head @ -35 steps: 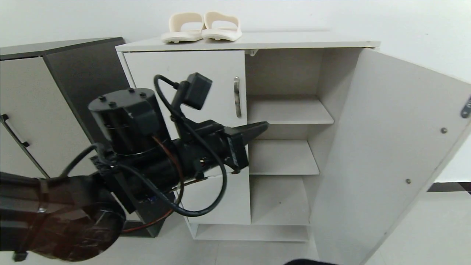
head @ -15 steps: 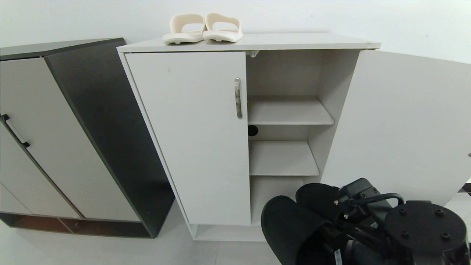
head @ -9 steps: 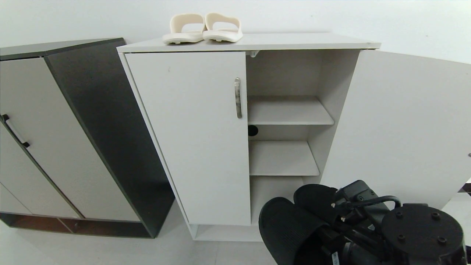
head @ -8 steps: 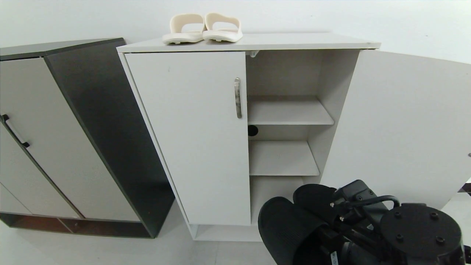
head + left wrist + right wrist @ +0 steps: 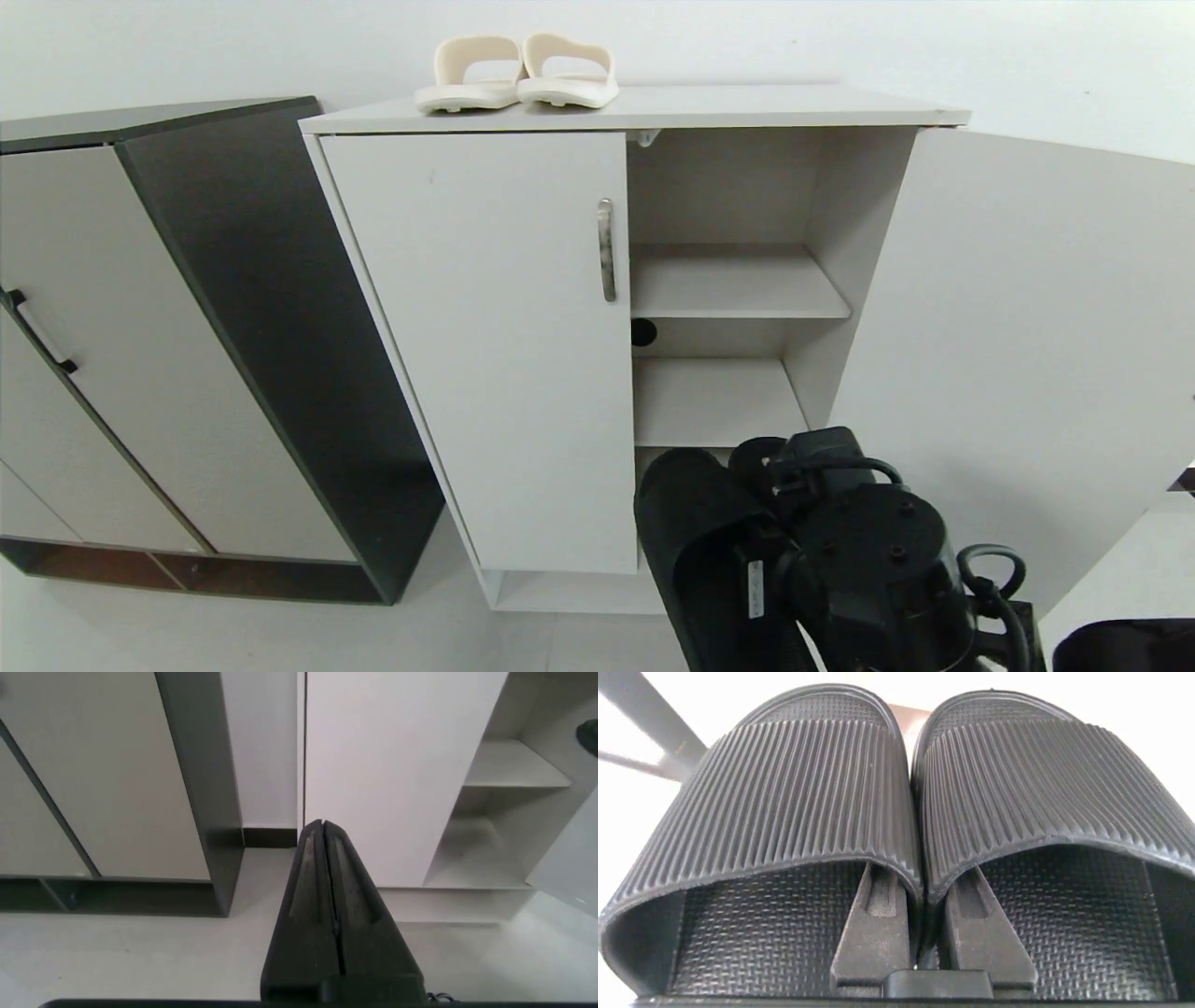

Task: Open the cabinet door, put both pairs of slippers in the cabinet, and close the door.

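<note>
The white cabinet (image 5: 653, 105) has its right door (image 5: 1018, 355) swung wide open and its left door (image 5: 485, 336) closed. A cream pair of slippers (image 5: 516, 73) sits on the cabinet top at the left. My right gripper (image 5: 920, 896) is shut on the black pair of slippers (image 5: 785, 793), pinching their two inner walls together. In the head view the black slippers (image 5: 695, 523) hang low in front of the cabinet's bottom compartment. My left gripper (image 5: 324, 835) is shut with nothing in it, low and facing the cabinet's closed door.
Two bare shelves (image 5: 738, 280) (image 5: 719, 401) show inside the open half. The closed door carries a metal handle (image 5: 607, 250). A dark grey cabinet (image 5: 233, 280) stands right beside the white one on the left. Light floor lies in front.
My right arm has moved the black slippers a little left, closer to the cabinet's lower opening. My left arm dropped out of the head view earlier, and the right door swung wider.
</note>
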Robot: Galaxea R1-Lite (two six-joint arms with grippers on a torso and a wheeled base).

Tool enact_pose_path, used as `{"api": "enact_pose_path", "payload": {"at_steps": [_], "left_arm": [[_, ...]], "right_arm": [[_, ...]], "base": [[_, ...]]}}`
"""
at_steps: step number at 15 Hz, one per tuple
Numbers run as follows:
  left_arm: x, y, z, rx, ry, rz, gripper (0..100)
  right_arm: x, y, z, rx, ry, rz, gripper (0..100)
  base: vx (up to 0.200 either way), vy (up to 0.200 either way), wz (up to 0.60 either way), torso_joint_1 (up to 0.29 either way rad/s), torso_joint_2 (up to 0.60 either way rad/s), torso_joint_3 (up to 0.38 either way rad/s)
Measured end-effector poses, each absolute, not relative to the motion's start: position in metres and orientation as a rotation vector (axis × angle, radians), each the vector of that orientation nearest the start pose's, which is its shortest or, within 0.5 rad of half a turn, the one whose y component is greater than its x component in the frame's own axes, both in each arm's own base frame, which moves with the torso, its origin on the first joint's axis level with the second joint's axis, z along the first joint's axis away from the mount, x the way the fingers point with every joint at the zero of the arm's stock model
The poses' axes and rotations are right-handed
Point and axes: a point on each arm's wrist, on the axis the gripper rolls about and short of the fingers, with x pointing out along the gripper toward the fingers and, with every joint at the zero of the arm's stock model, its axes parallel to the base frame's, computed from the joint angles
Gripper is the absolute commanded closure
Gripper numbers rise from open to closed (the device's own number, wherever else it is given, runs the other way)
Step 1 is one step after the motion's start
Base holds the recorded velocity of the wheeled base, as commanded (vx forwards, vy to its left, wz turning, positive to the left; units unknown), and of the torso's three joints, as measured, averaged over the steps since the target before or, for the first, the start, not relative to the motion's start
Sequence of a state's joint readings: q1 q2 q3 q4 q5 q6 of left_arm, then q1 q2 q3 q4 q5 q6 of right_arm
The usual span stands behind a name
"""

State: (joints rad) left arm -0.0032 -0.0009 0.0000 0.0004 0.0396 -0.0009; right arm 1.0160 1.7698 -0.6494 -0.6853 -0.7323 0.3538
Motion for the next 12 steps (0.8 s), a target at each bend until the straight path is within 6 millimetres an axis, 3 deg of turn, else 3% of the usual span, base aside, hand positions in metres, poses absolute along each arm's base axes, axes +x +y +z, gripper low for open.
{"api": "enact_pose_path", "payload": {"at_steps": [3, 12], "left_arm": [[-0.023, 0.001, 0.075, -0.001, 0.001, 0.037, 100], [-0.023, 0.001, 0.075, -0.003, 0.001, 0.038, 100]], "right_arm": [[0.173, 0.248, 0.113, -0.017, 0.349, 0.204, 100], [0.198, 0.281, 0.099, -0.019, 0.347, 0.184, 100]], "base": [[0.000, -0.200, 0.00, 0.012, 0.00, 0.005], [0.000, 0.000, 0.00, 0.000, 0.00, 0.000]]}}
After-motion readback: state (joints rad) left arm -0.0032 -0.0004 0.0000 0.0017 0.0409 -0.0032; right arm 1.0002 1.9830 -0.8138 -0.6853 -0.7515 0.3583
